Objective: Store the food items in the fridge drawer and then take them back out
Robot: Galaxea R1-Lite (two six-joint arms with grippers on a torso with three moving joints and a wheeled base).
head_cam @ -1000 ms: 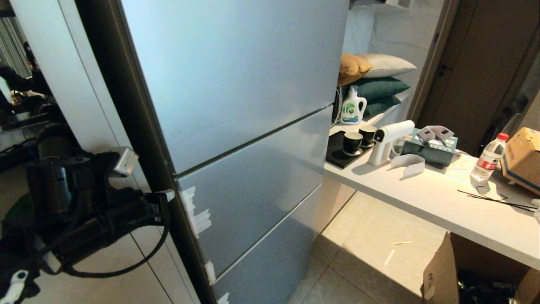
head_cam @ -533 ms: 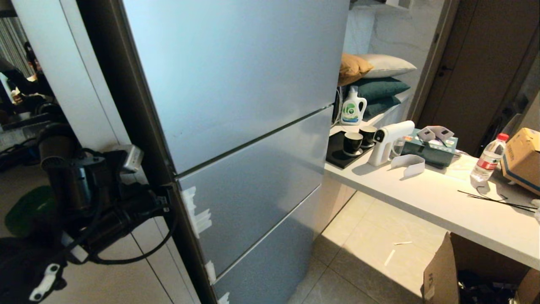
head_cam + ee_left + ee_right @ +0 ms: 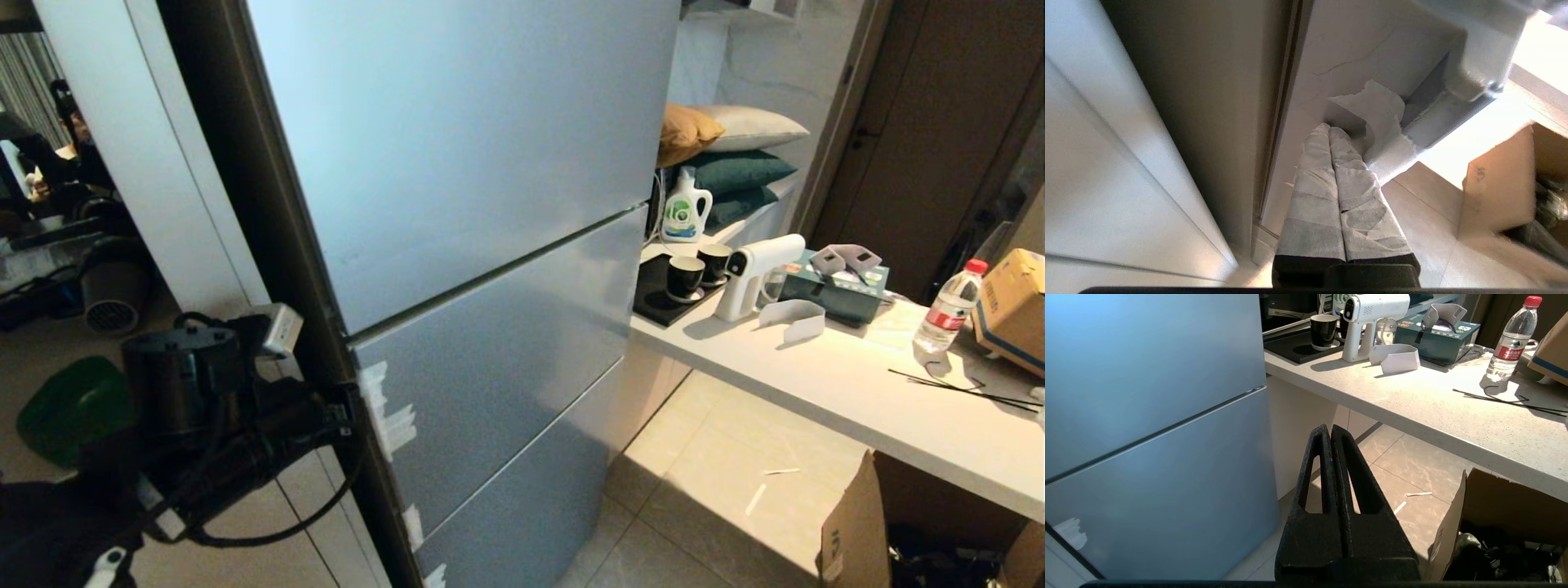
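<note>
- the left end effector [image 3: 1329,131] sits nearest, at the left edge of the fridge drawer [image 3: 498,367]. its two wrapped fingers [image 3: 1314,179] are pressed together with nothing between them, and their tips are tucked in behind the white tape scraps [image 3: 1378,118] on that edge. that looks like a hooking pose, made to pry the front outward rather than pinch it.
- the drawer front lies flush with the panels above and below, so it reads as not yet opened.
- the right end effector [image 3: 1330,435] hangs in the air in front of the fridge, fingers closed flat on nothing. it seems parked while the left arm works.
- neither the pepper nor the brown lump shows in any view, so where the food items are cannot be told.
- farther right, the table [image 3: 824,384] carries cups, a white spray gun [image 3: 755,273] and a water bottle [image 3: 947,306], well apart from the fridge.
- a cardboard box [image 3: 853,531] stands on the floor below that table.
</note>
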